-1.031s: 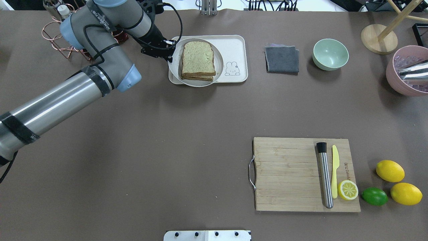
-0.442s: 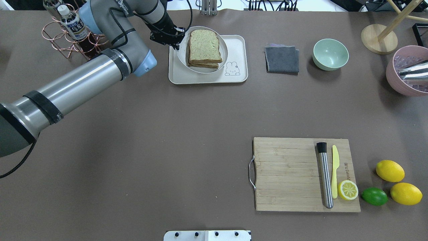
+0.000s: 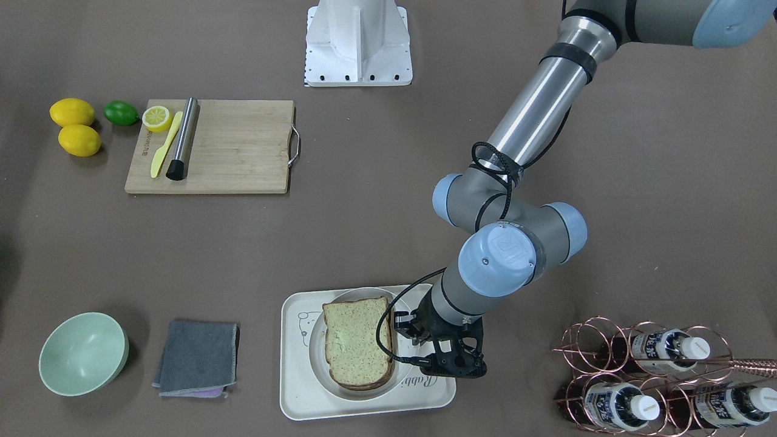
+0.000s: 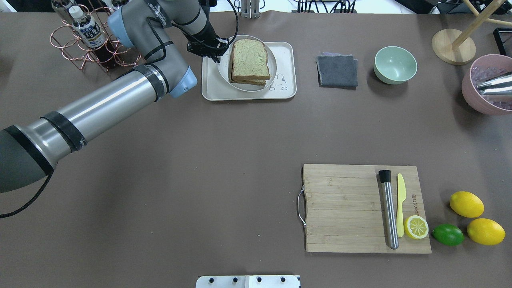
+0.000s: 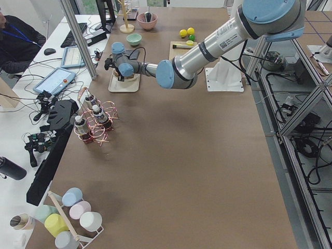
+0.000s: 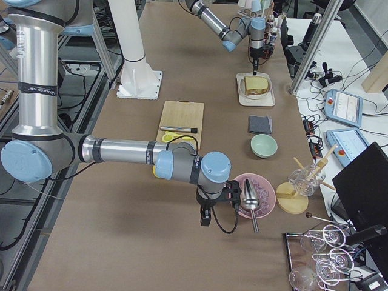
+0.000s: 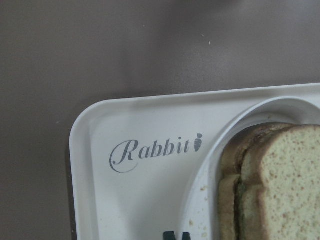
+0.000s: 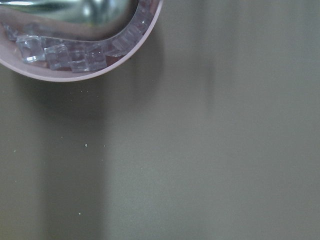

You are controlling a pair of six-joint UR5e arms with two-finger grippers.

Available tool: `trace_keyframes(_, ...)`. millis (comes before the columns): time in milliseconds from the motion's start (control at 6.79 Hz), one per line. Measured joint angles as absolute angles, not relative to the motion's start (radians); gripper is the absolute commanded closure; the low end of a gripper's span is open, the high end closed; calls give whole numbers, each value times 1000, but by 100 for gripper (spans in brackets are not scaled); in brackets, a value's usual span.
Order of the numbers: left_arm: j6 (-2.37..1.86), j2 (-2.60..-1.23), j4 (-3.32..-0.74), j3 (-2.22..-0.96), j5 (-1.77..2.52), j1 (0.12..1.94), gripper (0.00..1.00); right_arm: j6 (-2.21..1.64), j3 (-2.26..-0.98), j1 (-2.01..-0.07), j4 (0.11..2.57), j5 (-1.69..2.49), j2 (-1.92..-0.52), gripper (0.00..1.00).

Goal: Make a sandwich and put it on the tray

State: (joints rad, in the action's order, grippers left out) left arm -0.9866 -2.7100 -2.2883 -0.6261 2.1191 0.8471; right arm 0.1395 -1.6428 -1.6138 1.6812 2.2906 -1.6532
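The sandwich (image 4: 250, 60), two speckled brown-crusted slices, lies on a round white plate (image 4: 273, 68) over the cream tray (image 4: 212, 90). The egg is hidden between the slices. My left gripper (image 4: 219, 51) is shut on the plate's left rim; the plate's far edge reaches just past the tray's far edge. From the front, the sandwich (image 3: 357, 349), the tray (image 3: 297, 394) and the left gripper (image 3: 402, 328) show the same. The left wrist view shows the tray's script corner (image 7: 100, 165) and the sandwich (image 7: 280, 180). My right gripper (image 6: 206, 215) hangs beside a pink bowl; I cannot tell if it is open.
A copper bottle rack (image 4: 90, 40) stands left of the tray. A grey cloth (image 4: 337, 71), a green bowl (image 4: 395, 65) and a pink bowl of ice (image 4: 486, 96) are to its right. A wooden cutting board (image 4: 344, 208) holds tools, with lemons (image 4: 466, 204) beside it.
My left arm has swung right and farther back, carrying the plate with the sandwich rightward over the tray. The plate now partly covers the drawing.
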Motion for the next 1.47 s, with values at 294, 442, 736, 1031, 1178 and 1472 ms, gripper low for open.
trace_keyframes(294, -989, -2710, -2296, -629, 2112, 856, 2, 140, -1638, -1614, 1676, 2292, -1660, 0)
trace_keyframes(442, -991, -2708, -2298, -639, 2112, 869, 2, 140, -1630, -1614, 1667, 2292, -1662, 0)
trace_keyframes(736, -995, -2631, -2273, -774, 2117, 899, 2, 140, -1621, -1614, 1662, 2292, -1663, 0)
trace_keyframes(1031, -995, -2378, -2063, -1225, 2159, 920, 2, 144, -1620, -1614, 1661, 2293, -1666, 0)
trace_keyframes(1178, -991, -2244, -1921, -1474, 2189, 932, 2, 145, -1620, -1614, 1660, 2293, -1668, 0)
trace_keyframes(1472, -953, -2017, -1723, -1841, 2208, 975, 2, 146, -1620, -1614, 1660, 2293, -1669, 0)
